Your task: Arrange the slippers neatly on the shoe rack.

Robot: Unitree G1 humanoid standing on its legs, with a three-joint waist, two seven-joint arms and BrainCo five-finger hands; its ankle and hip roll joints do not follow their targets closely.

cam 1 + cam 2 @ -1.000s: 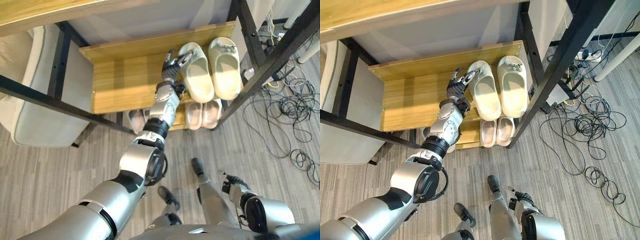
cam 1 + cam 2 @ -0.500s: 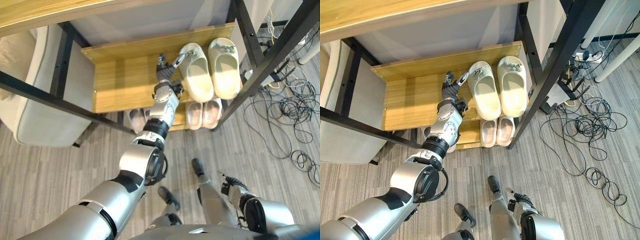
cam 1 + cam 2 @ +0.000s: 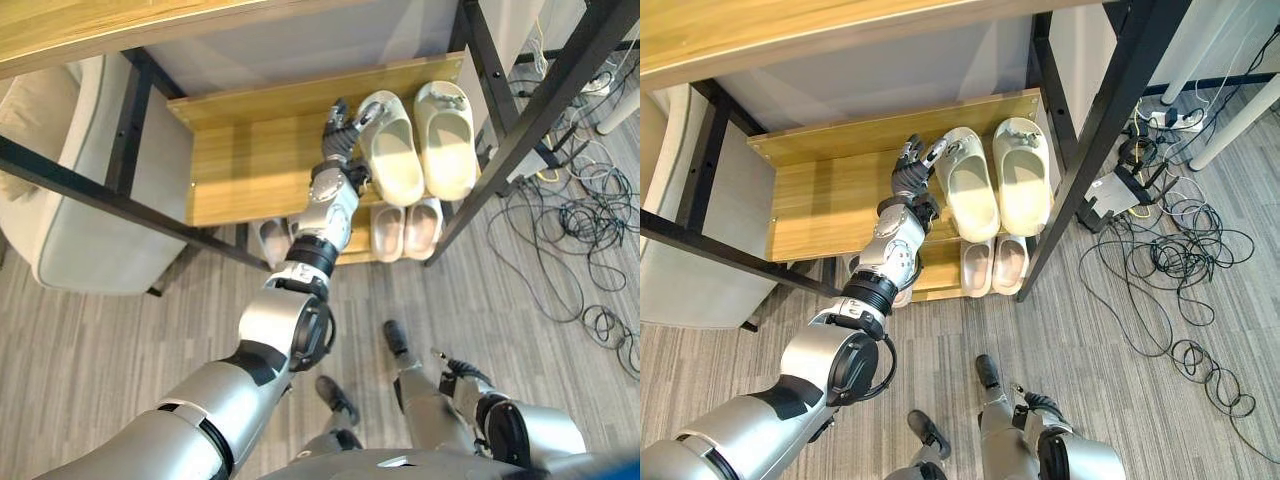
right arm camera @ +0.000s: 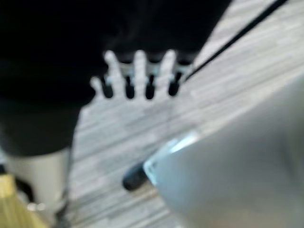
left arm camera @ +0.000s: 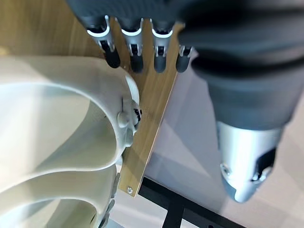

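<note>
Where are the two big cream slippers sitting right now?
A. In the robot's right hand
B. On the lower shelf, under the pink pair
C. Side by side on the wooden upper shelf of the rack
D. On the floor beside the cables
C: the two cream slippers lie side by side on the wooden shelf, with the left hand open beside the nearer one.

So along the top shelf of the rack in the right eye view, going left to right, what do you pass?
Bare stretch of the wooden shelf → left hand, fingers straight, beside the slipper → left cream slipper → right cream slipper → black frame post.
</note>
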